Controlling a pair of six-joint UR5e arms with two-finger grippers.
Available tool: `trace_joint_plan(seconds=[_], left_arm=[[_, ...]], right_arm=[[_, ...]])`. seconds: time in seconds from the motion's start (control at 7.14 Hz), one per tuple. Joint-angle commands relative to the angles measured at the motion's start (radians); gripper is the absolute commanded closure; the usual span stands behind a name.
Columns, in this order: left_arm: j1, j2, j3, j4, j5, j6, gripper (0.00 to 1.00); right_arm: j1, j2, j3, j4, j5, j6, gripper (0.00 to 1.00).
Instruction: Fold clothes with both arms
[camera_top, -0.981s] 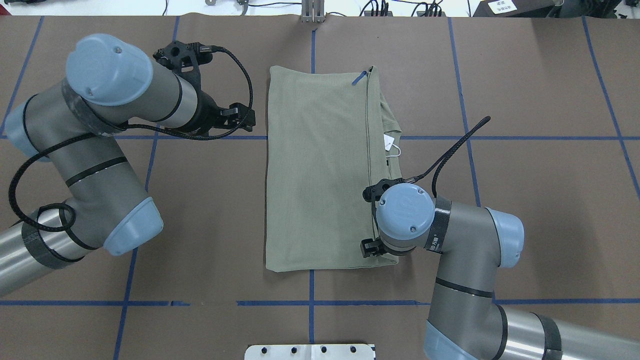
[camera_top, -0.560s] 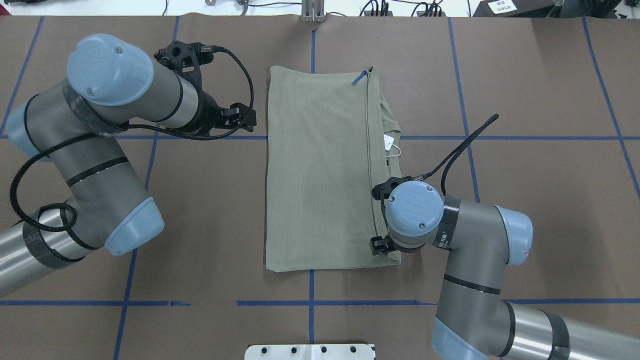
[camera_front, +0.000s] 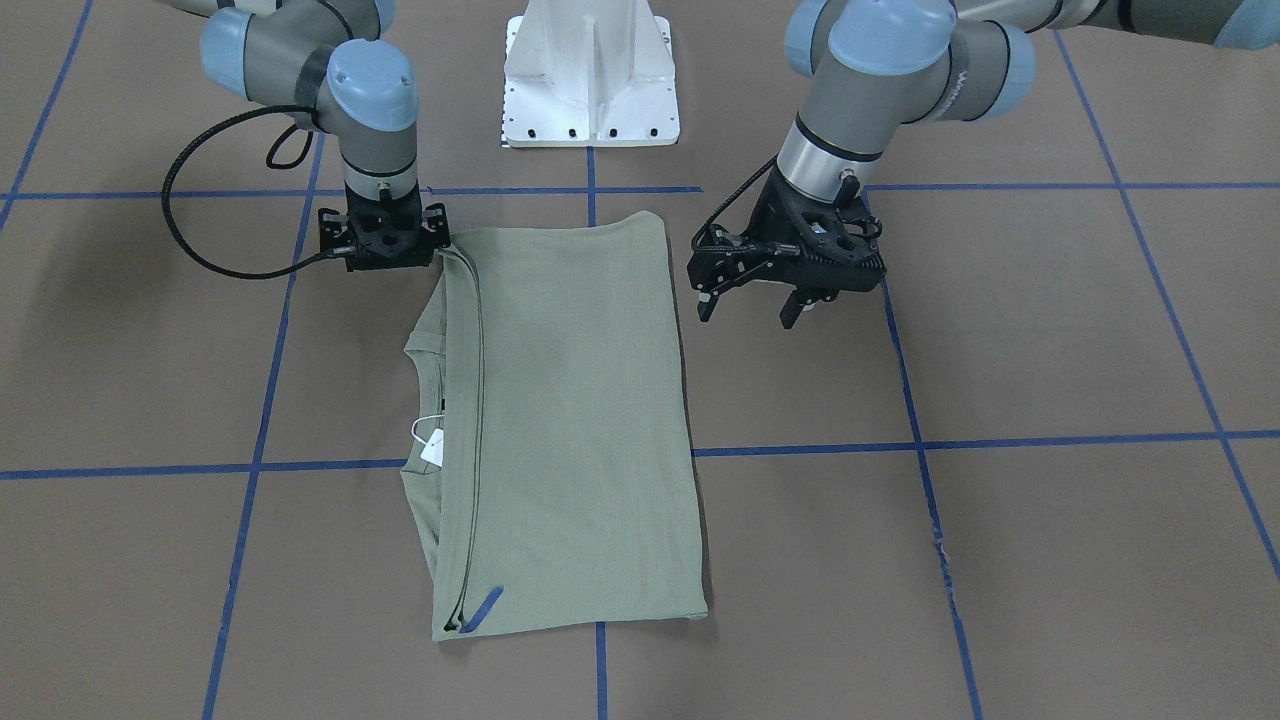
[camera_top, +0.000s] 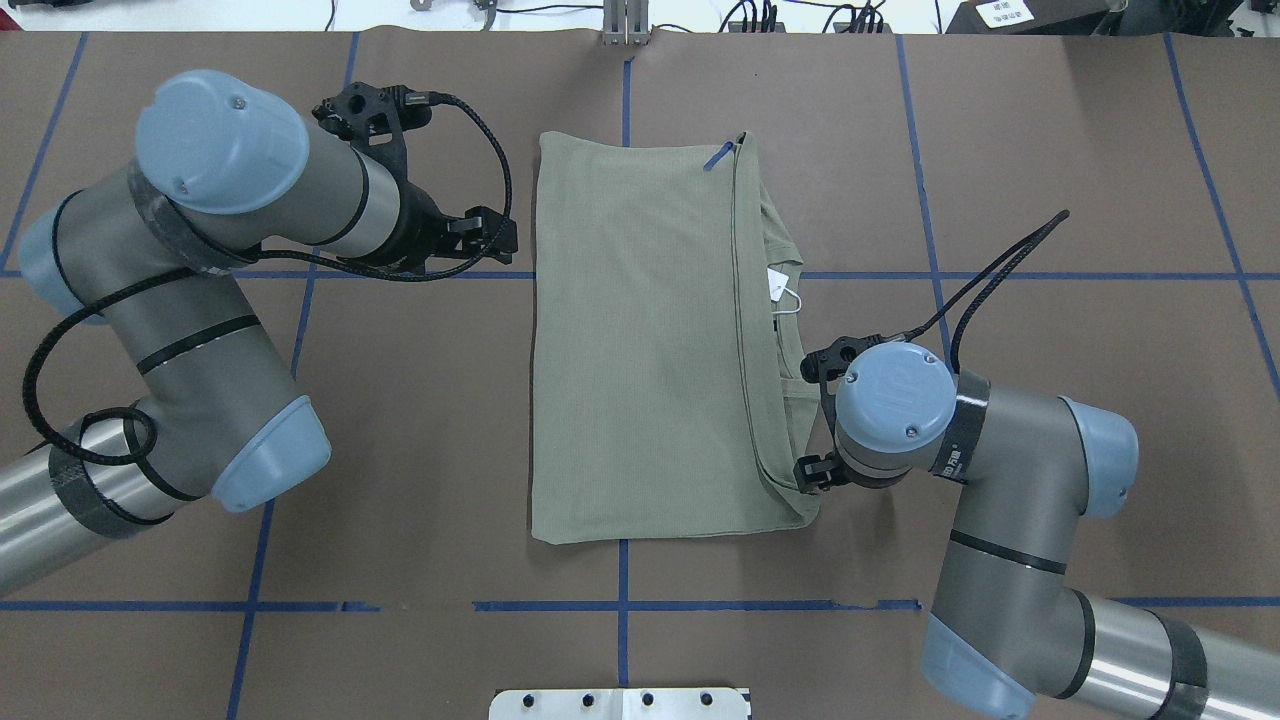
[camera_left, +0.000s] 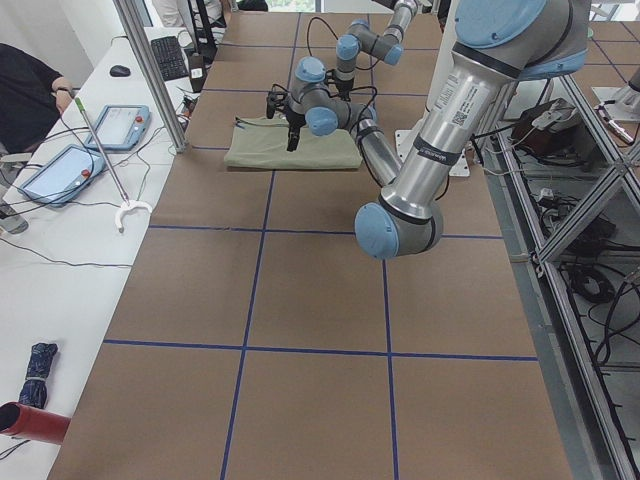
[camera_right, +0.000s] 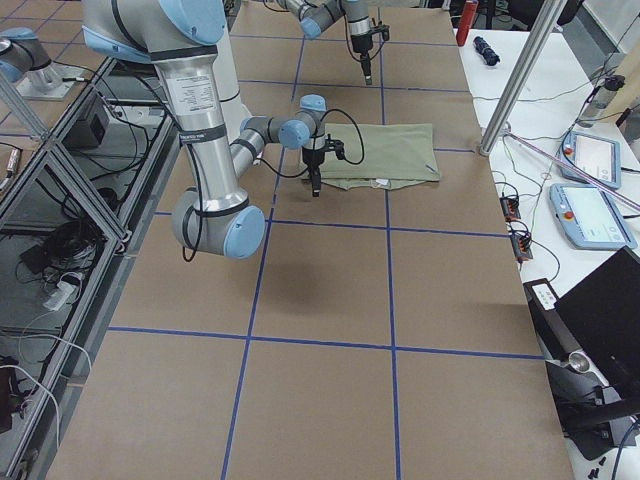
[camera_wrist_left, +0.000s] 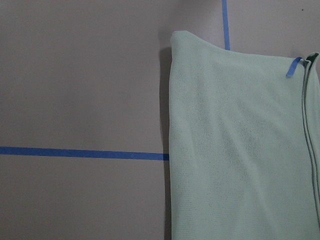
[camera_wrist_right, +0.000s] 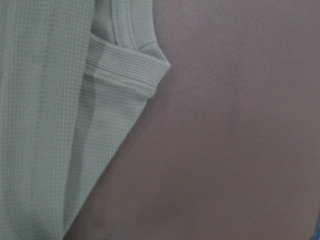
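Observation:
The sage-green shirt (camera_top: 640, 350) lies folded lengthwise into a long rectangle at the table's middle, also seen in the front view (camera_front: 580, 420). Its white hang tag (camera_top: 777, 285) sticks out at the collar on my right side. My right gripper (camera_front: 385, 262) points straight down at the shirt's near right corner. Its fingers are hidden under the wrist and are open at the fabric edge there. The right wrist view shows a ribbed cuff (camera_wrist_right: 130, 65) flat on the table. My left gripper (camera_front: 745, 310) hangs open and empty above the table, just left of the shirt.
The white pedestal base (camera_front: 590, 75) stands at the robot's edge of the table. A short blue tape strip (camera_top: 716, 157) lies on the shirt's far end. Blue tape lines (camera_top: 400, 275) grid the brown table. A side bench with tablets (camera_right: 590, 190) lies beyond the far edge.
My right gripper has moved to the right, off the shirt's top, and the shirt's near right corner and edge seam have shifted right with it. The left gripper has barely moved.

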Motion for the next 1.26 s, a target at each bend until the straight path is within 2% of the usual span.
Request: trace_joint_plan(seconds=[0.0,0.42,0.56,1.12], left_arm=[[0.0,0.002,0.0,-0.003,0.0,0.004,0.0],[0.0,0.005,0.006,-0.003,0.001,0.009,0.0],[0.0,0.007,0.006,-0.003,0.002,0.007,0.0],[0.005,0.005,0.009,-0.004,0.001,0.0,0.0]], right_arm=[[0.009,0.056,0.005,-0.002,-0.002,-0.003,0.0],[0.009,0.2,-0.109,0.008,-0.003,-0.003,0.0],[0.003,0.205,-0.14,0.013,-0.003,-0.003,0.0],[-0.015,0.167,-0.142,0.004,0.003,-0.003,0.0]])
